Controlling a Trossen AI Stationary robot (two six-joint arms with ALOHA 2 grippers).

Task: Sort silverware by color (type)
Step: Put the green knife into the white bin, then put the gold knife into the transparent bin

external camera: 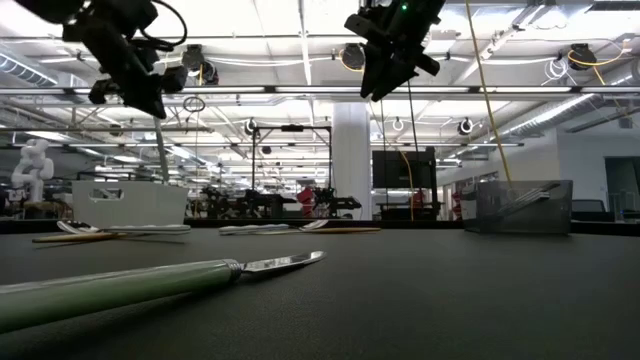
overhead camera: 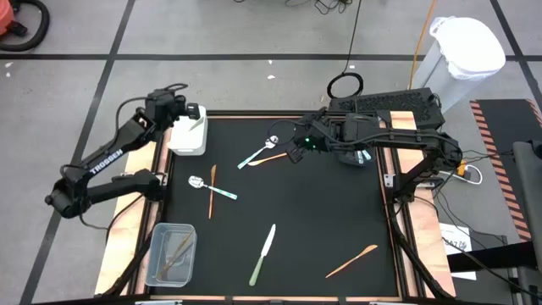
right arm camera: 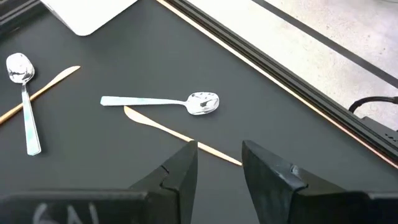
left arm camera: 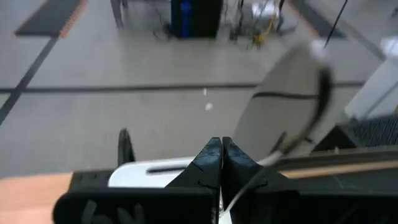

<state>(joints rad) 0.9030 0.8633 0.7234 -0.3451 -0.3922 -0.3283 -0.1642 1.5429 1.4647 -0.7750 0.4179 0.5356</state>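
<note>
My left gripper [overhead camera: 193, 117] [external camera: 152, 105] hovers over the white bin [overhead camera: 182, 142] at the mat's far left, shut on a spoon. My right gripper [overhead camera: 296, 152] [right arm camera: 219, 163] is open and in the air above the far middle of the mat. Just beyond it, a blue-handled spoon [right arm camera: 161, 101] and a thin orange utensil [right arm camera: 180, 134] lie flat and crossing. A second spoon [overhead camera: 212, 188] crosses another orange utensil [overhead camera: 212, 191]. A green-handled knife [overhead camera: 262, 254] and an orange utensil [overhead camera: 351, 261] lie near the near edge. My left gripper pinches the spoon by its upper end [external camera: 157, 115], coming from above and slanting down. The spoon hangs almost upright below the fingers, and its lower end [external camera: 165, 180] reaches into the white bin. The wrist view does not show the contact plainly.
A clear bin [overhead camera: 157, 254] at the near left corner holds orange utensils. A dark bin [overhead camera: 362, 157] [external camera: 520, 207] with blue-handled pieces sits under the right arm at the far right. The black mat has a raised frame, and its middle and right side are bare.
</note>
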